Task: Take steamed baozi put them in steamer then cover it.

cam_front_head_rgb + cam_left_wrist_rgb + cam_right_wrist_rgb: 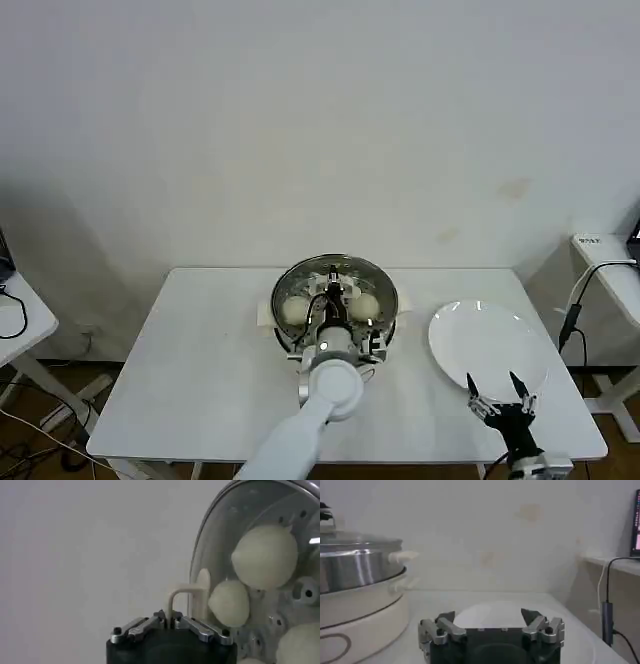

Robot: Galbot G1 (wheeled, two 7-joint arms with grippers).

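A white rectangular bench (200, 360) stands against a pale wall. The steamer (335, 312) sits directly on it, toward twelve o'clock of the middle, its shiny steel pot on a cream-white base (355, 617). A flat white plate (490, 342) lies on the bench at about three o'clock from the steamer, well apart from it and near the bench's right edge.

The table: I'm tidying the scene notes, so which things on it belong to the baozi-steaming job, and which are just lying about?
Job:
steamer
cover, on the steamer
baozi, under the cover
left gripper, shut on the cover's handle

Lying about:
white plate, bare
right gripper, open, at the plate's near edge
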